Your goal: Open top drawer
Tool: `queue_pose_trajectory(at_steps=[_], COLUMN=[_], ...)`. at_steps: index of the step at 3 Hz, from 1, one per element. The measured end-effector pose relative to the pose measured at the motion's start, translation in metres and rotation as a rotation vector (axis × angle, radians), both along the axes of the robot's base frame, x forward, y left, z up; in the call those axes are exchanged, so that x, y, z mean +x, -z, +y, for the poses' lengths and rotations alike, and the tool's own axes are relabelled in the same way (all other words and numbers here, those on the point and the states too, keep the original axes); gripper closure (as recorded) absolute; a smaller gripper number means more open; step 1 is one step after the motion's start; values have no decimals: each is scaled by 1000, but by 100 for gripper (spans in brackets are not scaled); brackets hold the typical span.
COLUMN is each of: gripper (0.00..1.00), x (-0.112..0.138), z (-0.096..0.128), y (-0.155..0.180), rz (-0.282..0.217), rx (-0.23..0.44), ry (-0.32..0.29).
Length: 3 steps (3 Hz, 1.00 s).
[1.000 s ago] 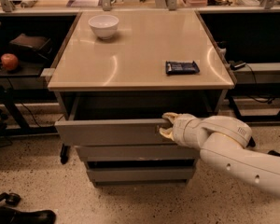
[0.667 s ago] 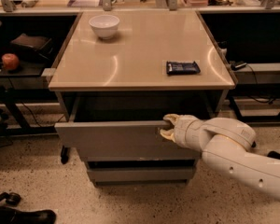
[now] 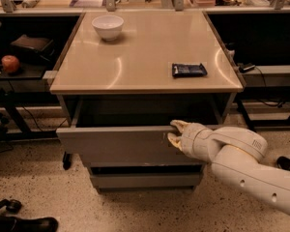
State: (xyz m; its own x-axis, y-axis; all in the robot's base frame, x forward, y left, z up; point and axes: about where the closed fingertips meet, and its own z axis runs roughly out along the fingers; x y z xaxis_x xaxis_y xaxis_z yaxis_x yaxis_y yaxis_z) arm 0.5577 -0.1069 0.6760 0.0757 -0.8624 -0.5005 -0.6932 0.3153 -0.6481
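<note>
Wide grey top drawer (image 3: pixel 116 146) partly out beneath beige counter (image 3: pixel 150 47), white robot hand (image 3: pixel 172 132) right of centre, clamped over its front's top edge.

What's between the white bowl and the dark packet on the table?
Only bare tabletop, in the camera view. The pincer is lower, at the top drawer.

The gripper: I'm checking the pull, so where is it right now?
In the camera view the gripper grips the top edge of the pulled-out top drawer, right of centre, just below the tabletop holding the dark packet.
</note>
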Motion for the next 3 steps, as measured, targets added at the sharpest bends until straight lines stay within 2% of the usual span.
queue_pose_trajectory(at_steps=[3], gripper=[100], x=[-4], z=[2], y=[5], rz=[13], rx=[4], ry=[-5])
